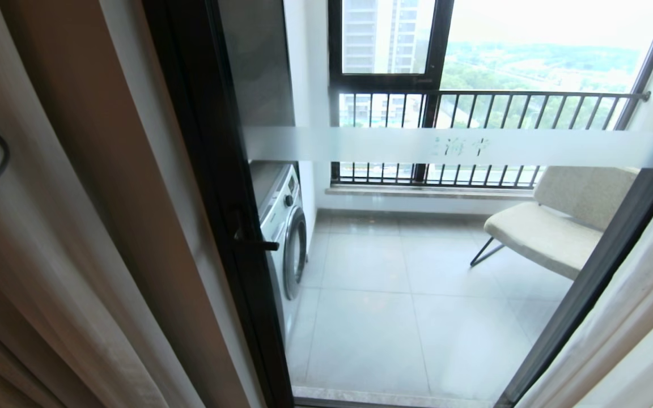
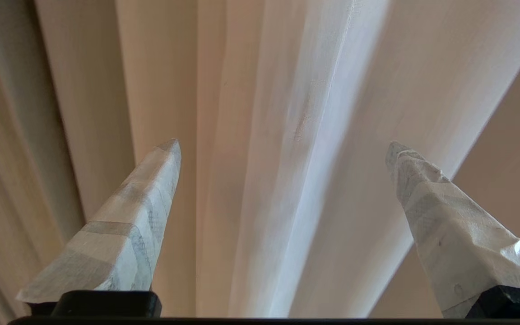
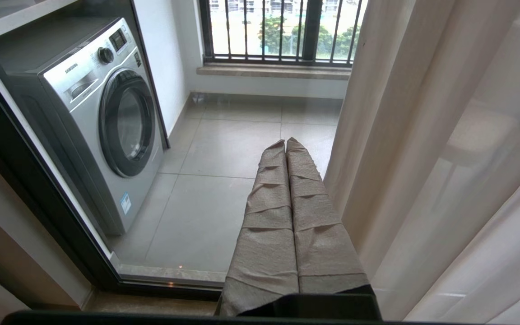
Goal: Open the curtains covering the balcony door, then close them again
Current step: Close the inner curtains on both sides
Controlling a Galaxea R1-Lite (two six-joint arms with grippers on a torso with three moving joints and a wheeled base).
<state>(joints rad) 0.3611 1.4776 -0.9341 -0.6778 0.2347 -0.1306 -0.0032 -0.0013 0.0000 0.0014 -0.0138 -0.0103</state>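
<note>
You have the curtains drawn apart, bunched at the left and right edges of the balcony door, whose glass with its frosted band stands uncovered between them. Your left end effector is spread wide and holds nothing, its taped fingers pointing at the cream and sheer folds just ahead. Your right end effector is closed and empty, low before the door beside the right-hand curtain. Beyond the glass you see a washing machine at left and a padded chair at right.
</note>
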